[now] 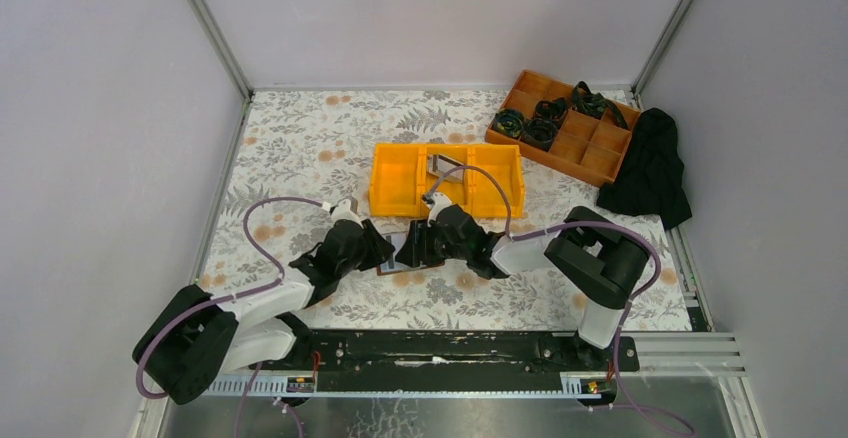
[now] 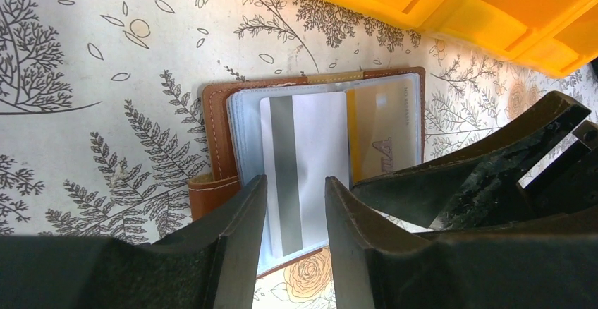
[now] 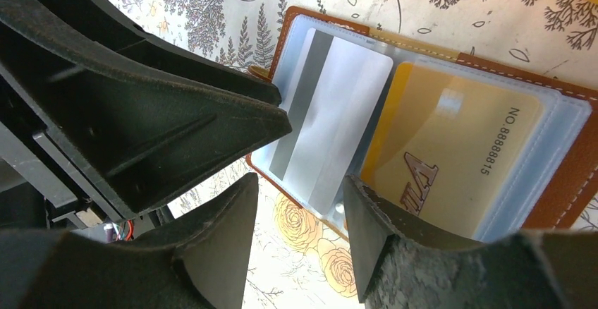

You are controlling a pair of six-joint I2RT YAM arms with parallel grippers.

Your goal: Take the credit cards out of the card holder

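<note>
The brown leather card holder (image 2: 215,132) lies open and flat on the floral-print surface (image 2: 84,55). Both cards sit in its clear sleeves: the silvery-grey plastic credit card with a dark stripe (image 2: 303,154) and, beside it, the pale tan plastic credit card (image 2: 384,129).

The left gripper (image 2: 296,182) has its fingers moderately parted astride the grey card's edge, pinching nothing. The right gripper (image 3: 300,182) is likewise parted and empty at the holder's rim, one finger over the tan card's sleeve. Whether that finger is touching the sleeve I cannot tell.

**Risks**
- The sleeve is slick and the card thin, so the fingers may close on plastic film and not on the card.
- If nothing pins the holder, a pull could drag or fold the whole thing.
- The two grippers crowd the same spot and could knock together.

**Room to move**
- In the overhead view the yellow plastic bin (image 1: 447,178) stands just beside the holder at 12 o'clock and blocks any pull that way.
- The right arm fills 3 o'clock.
- Bare surface lies at 6 o'clock, so a withdrawal that way looks the freest.
</note>
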